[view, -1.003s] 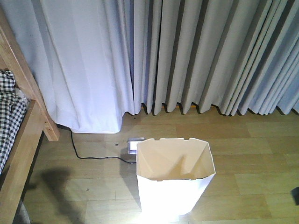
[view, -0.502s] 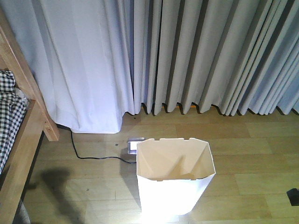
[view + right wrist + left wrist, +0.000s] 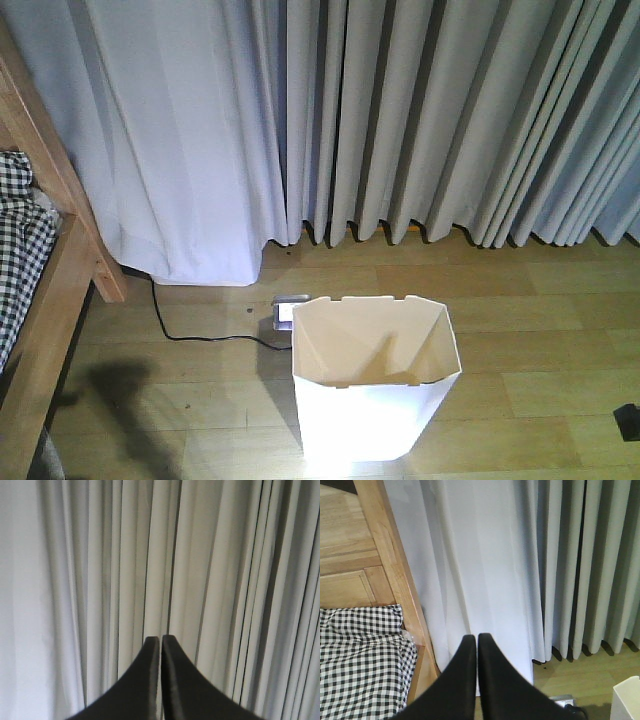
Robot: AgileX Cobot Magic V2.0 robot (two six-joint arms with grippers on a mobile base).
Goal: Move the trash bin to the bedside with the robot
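The white faceted trash bin (image 3: 372, 395) stands upright on the wooden floor at the lower centre of the front view, open top showing its cream inside; a corner of it shows in the left wrist view (image 3: 627, 700). The bed (image 3: 40, 300) with its light-brown wooden frame and checkered bedding is at the left edge, apart from the bin; it also shows in the left wrist view (image 3: 362, 650). My left gripper (image 3: 477, 639) is shut and empty, pointing at the curtain beside the bed. My right gripper (image 3: 160, 640) is shut and empty, facing the curtain.
Long grey-white curtains (image 3: 400, 120) hang along the back wall to the floor. A black cable (image 3: 185, 335) runs over the floor to a small silver box (image 3: 288, 310) just behind the bin. A dark object (image 3: 630, 420) shows at the lower right edge.
The view has not shifted; the dark object at the lower right edge sits in the same place as one second ago. The bin and the bed hold their places.
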